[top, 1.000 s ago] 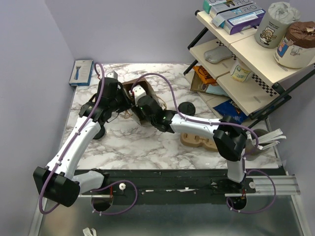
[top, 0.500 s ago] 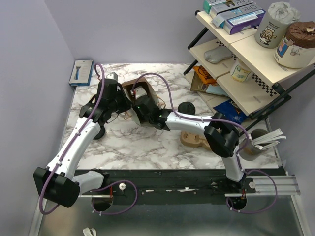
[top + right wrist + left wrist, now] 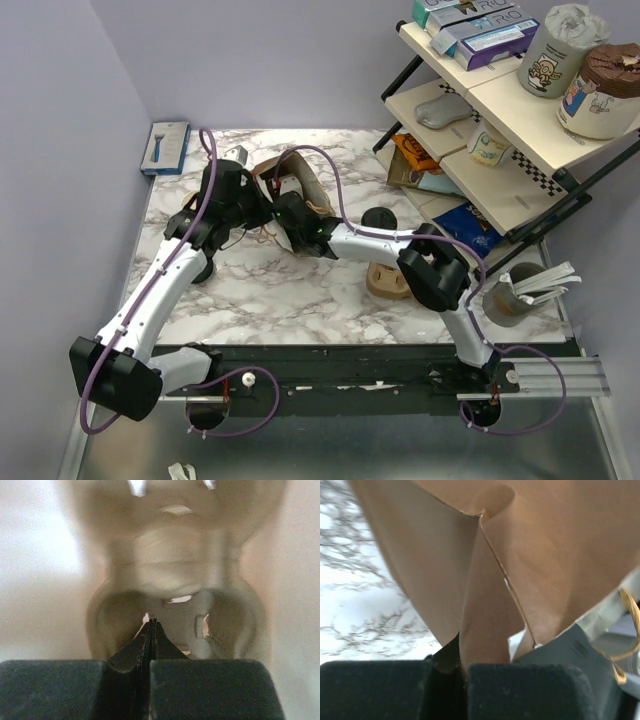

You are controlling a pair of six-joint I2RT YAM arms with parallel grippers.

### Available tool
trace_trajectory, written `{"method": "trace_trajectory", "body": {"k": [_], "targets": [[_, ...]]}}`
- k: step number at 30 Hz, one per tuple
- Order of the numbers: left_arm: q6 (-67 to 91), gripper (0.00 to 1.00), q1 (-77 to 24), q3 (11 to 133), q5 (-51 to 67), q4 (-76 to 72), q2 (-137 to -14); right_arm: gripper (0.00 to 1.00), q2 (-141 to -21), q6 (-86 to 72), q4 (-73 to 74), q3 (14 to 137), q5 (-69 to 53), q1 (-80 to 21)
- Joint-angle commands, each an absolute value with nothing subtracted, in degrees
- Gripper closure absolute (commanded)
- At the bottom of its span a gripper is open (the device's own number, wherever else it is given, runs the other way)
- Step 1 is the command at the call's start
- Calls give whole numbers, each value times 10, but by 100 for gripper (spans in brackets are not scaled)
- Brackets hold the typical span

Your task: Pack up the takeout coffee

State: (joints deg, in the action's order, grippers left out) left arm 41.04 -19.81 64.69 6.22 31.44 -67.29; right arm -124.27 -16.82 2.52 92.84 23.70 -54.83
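My left fingers (image 3: 472, 674) were pinched shut on a fold of the bag (image 3: 303, 180), I judged to hold its mouth open. The right fingers (image 3: 154, 641), closed on nothing I could see, reached inside the bag. The coffee (image 3: 378, 218) stood outside it on the bench (image 3: 260, 300), unpacked.

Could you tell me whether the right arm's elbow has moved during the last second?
Yes: the elbow swung left, over the brown moulded-pulp cup tray.
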Motion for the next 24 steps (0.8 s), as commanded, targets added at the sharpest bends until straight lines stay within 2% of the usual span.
{"method": "trace_trajectory", "body": {"k": [1,11,12,17,24], "targets": [[429,100,-217,644,161,346,-664,92,-1294,-207,40,940,229,-526],[430,100,-217,648,158,347,-664,93,-1319,-199,47,959,204,-520],[430,100,-216,649,155,349,-662,97,-1324,-206,52,962,205,-520],[432,100,-217,657,138,364,-658,96,-1311,-235,109,970,182,-520],[430,100,-215,645,121,366,-666,96,-1262,-248,98,937,177,-521]]}}
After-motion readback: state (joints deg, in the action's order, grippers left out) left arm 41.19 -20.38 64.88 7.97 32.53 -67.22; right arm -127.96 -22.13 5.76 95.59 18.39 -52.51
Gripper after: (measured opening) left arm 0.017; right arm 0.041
